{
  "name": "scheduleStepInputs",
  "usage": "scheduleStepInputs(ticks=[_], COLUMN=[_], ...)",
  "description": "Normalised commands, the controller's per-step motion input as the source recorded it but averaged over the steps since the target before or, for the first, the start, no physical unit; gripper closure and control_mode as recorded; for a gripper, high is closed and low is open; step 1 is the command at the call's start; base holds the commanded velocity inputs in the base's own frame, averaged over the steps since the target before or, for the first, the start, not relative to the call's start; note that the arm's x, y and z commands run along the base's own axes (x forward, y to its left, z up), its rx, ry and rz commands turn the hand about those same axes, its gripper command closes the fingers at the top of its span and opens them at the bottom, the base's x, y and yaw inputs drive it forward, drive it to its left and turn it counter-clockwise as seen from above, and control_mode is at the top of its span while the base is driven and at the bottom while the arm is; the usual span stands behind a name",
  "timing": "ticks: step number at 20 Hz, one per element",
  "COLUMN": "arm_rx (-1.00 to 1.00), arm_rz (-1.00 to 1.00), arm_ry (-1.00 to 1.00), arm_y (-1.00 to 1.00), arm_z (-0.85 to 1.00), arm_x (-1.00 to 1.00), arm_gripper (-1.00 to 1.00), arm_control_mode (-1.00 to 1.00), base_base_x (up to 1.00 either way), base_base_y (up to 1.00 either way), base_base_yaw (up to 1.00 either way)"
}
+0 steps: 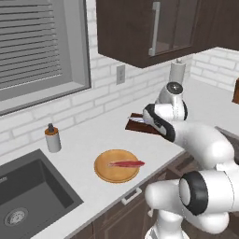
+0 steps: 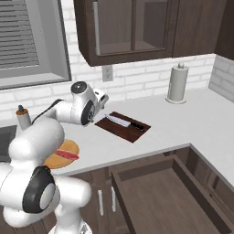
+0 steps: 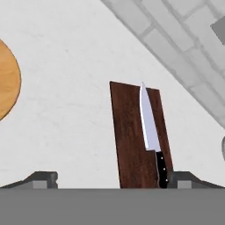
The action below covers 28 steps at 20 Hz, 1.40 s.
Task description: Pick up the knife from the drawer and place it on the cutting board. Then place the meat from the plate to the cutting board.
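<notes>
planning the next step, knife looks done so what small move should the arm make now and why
Probably swing the open gripper from the cutting board toward the plate: the knife already lies on the board, released, and the meat is on the plate.

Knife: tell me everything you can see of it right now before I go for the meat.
The knife has a pointed silver blade and a slim black handle. It lies flat on the dark reddish-brown cutting board, along the board's long side near one edge, blade and handle both on the wood. In the right base view its handle points toward the open drawer. The open gripper hangs above it, touching nothing.
</notes>
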Motion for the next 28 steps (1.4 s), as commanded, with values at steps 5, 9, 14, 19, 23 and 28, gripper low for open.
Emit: scheduleStepInputs(ticks=[5,9,14,19,23,28], arm_rx=[-0.04,-0.04,0.0,0.07,0.0,-0.01], arm_rz=[0.0,0.04,0.02,0.0,0.0,0.0], arm_ry=[0.17,0.03,0.08,0.2,0.1,0.36], arm_y=[0.91,0.71,0.33,0.38,0.29,0.23], arm_z=[0.51,-0.34,-0.77,-0.38,0.0,-0.01], arm_x=[-1.0,-1.0,-0.76,0.03,0.4,0.21], arm_gripper=[-1.0,-1.0,-1.0,-1.0,-1.0,-1.0], arm_control_mode=[-1.0,-1.0,-1.0,-1.0,-1.0,-1.0], base_base_x=[0.0,0.0,0.0,0.0,0.0,0.0], base_base_y=[0.0,0.0,0.0,0.0,0.0,0.0], base_base_yaw=[0.0,0.0,0.0,0.0,0.0,0.0])
